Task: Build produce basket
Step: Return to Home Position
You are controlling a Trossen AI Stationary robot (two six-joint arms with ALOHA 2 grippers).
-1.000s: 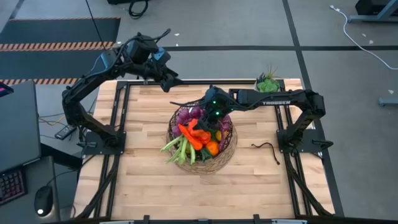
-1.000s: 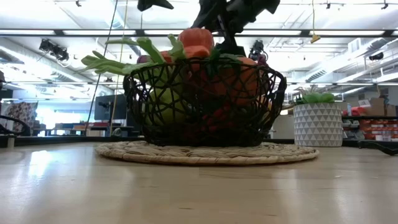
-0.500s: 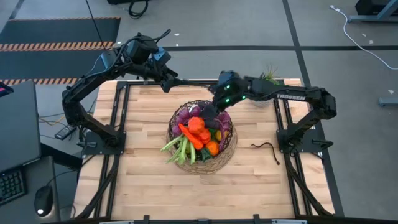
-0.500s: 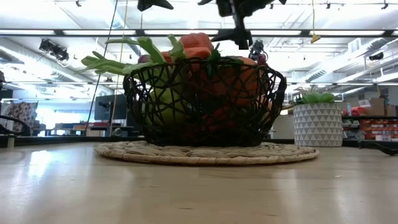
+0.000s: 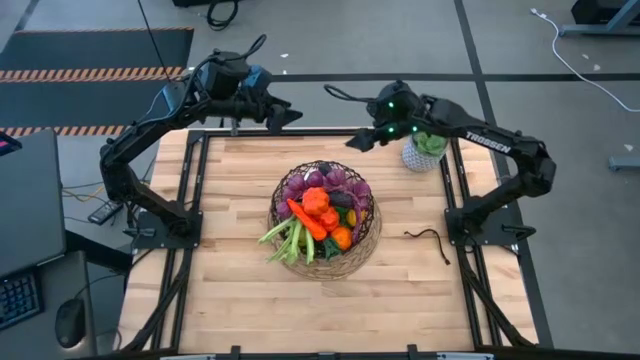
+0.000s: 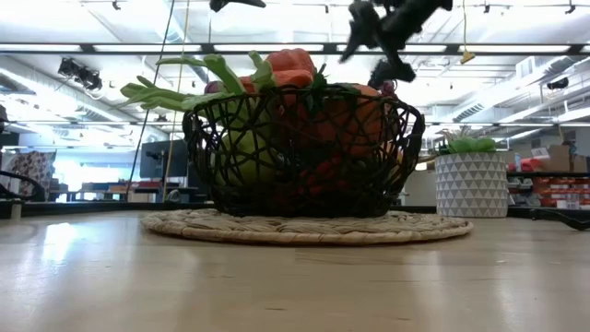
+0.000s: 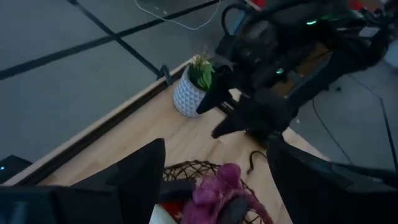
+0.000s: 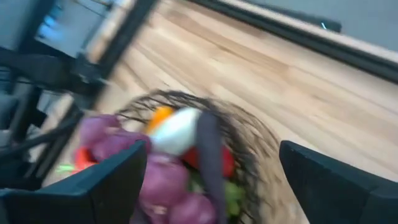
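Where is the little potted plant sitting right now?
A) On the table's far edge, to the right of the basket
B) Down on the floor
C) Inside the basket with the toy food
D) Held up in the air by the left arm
A: the potted plant stands on the far edge of the table, right of the basket, partly beneath the right arm and held by nothing.

Robotics lab: framed workbench [image 5: 230, 290], taped floor [image 5: 330, 40]
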